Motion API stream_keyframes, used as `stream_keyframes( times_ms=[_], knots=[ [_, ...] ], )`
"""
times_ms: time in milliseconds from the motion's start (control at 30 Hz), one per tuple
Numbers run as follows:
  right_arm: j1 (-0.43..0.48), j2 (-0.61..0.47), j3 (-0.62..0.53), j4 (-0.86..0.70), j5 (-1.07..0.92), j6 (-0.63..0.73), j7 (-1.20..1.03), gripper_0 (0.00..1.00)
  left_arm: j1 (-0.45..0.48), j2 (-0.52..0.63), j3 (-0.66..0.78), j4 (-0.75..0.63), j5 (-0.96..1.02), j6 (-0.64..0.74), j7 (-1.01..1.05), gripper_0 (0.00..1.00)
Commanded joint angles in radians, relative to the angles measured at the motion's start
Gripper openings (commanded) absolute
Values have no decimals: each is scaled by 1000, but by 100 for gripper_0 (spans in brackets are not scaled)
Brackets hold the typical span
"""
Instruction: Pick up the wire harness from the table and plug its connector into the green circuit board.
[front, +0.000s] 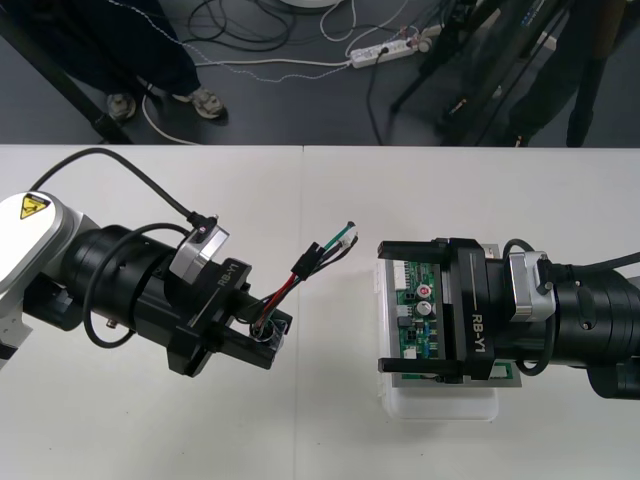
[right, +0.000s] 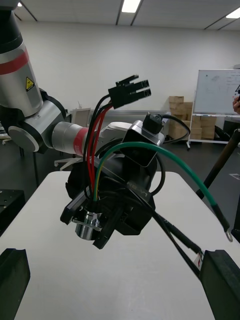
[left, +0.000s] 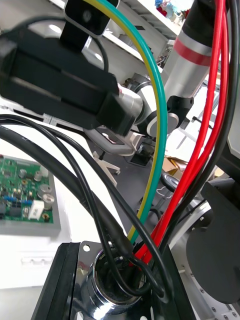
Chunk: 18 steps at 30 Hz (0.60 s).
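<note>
My left gripper (front: 262, 336) is shut on the harness's round metal socket (front: 265, 332) and holds it above the table, left of the board. The red, black and green wires (front: 290, 285) rise from the socket toward the board, and the black plug (front: 305, 262) hangs free in the air. My right gripper (front: 400, 308) is open over the green circuit board (front: 418, 312), its fingers (right: 220, 280) far apart. In the right wrist view the left gripper (right: 90, 225) faces me with the socket (right: 86, 223) in it and the plug (right: 130, 92) raised. In the left wrist view the socket (left: 107, 287) sits beside the board (left: 25, 195).
The board rests on a white base (front: 445, 402) at the table's right middle. A loose green wire end with a ring terminal (front: 346, 234) sticks out toward the board. Bare table lies in front of and behind both arms.
</note>
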Motion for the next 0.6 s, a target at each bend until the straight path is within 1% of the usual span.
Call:
stream_keyframes(
  times_ms=[33, 300, 600],
  knots=[
    [11, -11, -22, -30, -16, -7, -11, 100, 10, 38, -37, 9, -26, -39, 68, 0],
    [11, -11, -22, -30, -16, -7, -11, 100, 11, 50, -82, 9, -65, -39, 103, 0],
    [11, -11, -22, -30, -16, -7, -11, 100, 11, 61, -135, 10, -65, -39, 144, 0]
  ],
)
